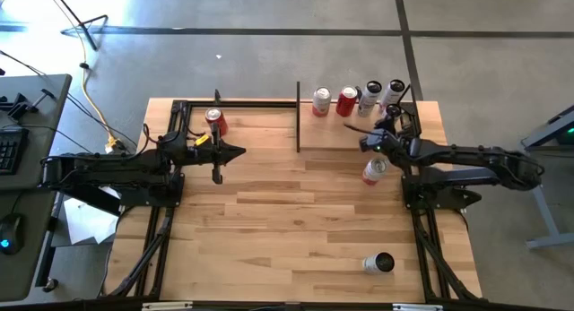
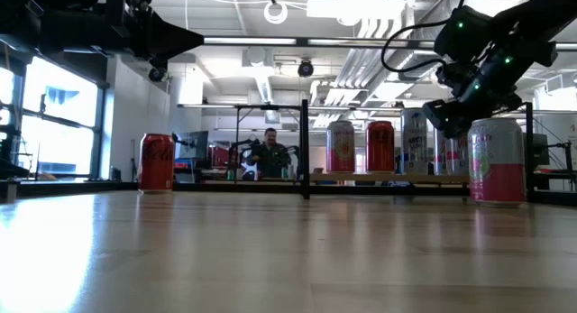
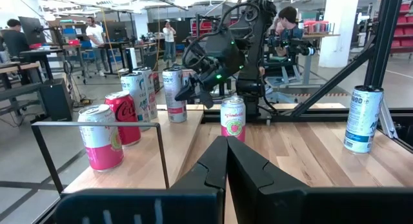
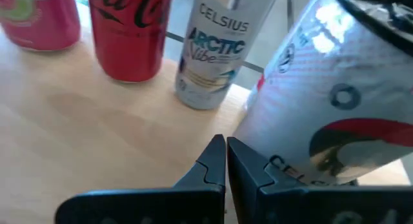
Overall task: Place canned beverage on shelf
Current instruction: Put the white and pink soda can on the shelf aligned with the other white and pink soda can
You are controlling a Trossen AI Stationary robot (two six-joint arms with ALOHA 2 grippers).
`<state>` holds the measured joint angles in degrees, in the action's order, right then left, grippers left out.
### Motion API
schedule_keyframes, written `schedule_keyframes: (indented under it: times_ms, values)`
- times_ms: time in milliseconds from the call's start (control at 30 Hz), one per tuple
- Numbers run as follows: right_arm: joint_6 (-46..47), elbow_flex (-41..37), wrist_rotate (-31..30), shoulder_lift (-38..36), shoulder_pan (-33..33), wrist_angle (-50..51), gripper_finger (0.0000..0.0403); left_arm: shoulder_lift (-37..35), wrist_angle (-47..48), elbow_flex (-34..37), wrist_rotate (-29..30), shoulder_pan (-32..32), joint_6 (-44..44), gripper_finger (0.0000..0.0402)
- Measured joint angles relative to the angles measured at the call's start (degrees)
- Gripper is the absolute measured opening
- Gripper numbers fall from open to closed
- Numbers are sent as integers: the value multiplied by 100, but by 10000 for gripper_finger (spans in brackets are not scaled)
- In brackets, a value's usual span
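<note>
The shelf (image 1: 323, 132) is a low light-wood plank at the table's far right, with a black upright plate (image 1: 299, 114) at its left end. On it stand a pink can (image 1: 321, 100), a red can (image 1: 347, 102) and three white cans (image 1: 369, 94) (image 1: 392, 91). A pink-and-white can (image 1: 374, 170) stands upright on the table just in front of the shelf, below my right arm. My right gripper (image 4: 226, 153) is shut and empty over the shelf, close to the white cans (image 4: 213, 50). My left gripper (image 1: 238, 152) is shut and empty over the table's left half.
A red cola can (image 1: 215, 123) stands at the far left, behind my left arm. A white-and-blue can (image 1: 380, 263) stands near the front right corner. The table's middle and near left are bare wood. People stand in the room beyond.
</note>
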<state>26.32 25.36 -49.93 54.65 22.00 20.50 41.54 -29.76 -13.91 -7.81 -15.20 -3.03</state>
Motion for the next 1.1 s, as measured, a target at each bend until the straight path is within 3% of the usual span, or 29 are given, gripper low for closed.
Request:
schedule_keyframes:
  times_ms: [367, 800, 1100]
  values:
    - [-339, 2, 312, 0, 224, -131, 0, 0, 0, 0, 0, -1, 0, 0]
    - [-483, 2, 988, 0, -310, -195, 0, 1, -7, 0, 0, -1, 1, 0]
    - [-735, 2, 971, 2, 253, -193, 0, 1, -4, 0, 0, -2, 0, 0]
